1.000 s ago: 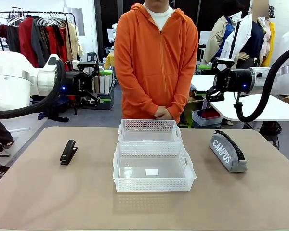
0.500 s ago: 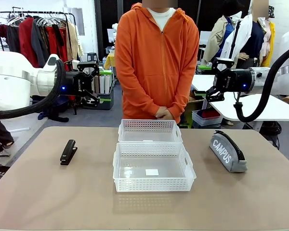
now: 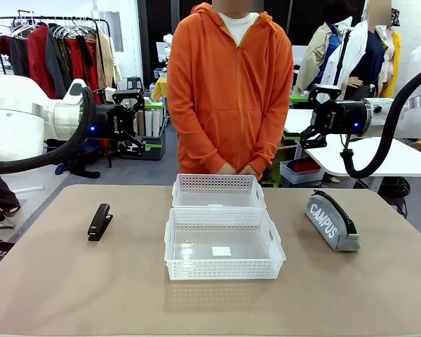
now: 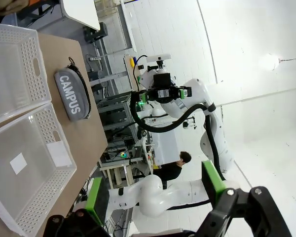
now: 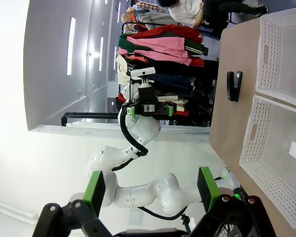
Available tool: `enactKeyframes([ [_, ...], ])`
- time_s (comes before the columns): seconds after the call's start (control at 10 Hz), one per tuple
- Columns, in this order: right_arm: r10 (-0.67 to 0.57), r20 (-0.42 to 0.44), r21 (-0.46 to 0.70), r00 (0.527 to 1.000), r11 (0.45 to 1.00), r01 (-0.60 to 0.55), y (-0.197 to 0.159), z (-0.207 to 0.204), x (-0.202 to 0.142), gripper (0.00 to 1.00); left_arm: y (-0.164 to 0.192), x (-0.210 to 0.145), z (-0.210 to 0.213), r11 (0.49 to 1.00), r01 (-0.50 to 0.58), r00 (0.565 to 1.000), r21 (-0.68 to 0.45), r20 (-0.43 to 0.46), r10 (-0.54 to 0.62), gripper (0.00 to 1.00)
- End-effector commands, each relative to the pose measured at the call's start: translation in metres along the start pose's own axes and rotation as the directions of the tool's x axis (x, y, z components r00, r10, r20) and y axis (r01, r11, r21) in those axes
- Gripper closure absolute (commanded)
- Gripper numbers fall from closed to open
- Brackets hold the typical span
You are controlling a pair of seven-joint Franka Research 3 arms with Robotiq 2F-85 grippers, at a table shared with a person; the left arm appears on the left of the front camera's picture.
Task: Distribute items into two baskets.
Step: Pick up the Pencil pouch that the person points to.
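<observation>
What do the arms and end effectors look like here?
The left arm and right arm have rounded white shells. Each has a thick black cable looping off the wrist and a small blue light there. The left end effector and right end effector are black and two-fingered, with green pads on the fingers.

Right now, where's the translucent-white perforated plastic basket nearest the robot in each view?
Front: translucent-white perforated plastic basket nearest the robot, picture centre.
Left wrist: that basket, lower left.
Right wrist: that basket, lower right.
Shared landmark: the alike far basket directly behind it, above it in both wrist views.
</observation>
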State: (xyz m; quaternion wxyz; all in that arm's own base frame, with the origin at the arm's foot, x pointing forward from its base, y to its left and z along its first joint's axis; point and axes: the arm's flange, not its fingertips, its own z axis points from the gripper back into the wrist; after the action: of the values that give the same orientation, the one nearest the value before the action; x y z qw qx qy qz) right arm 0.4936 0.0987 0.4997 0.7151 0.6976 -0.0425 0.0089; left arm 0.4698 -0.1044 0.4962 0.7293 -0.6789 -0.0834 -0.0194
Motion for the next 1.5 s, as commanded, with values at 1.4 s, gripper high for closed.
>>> enactKeyframes([
  [1.4,0.0,-0.002,0.003,1.0,1.0,0.0,0.0017,0.0002,-0.0011,0.0,-0.0017,0.0,0.0012,1.0,0.002,1.0,-0.004,0.002,-0.002,0.0],
])
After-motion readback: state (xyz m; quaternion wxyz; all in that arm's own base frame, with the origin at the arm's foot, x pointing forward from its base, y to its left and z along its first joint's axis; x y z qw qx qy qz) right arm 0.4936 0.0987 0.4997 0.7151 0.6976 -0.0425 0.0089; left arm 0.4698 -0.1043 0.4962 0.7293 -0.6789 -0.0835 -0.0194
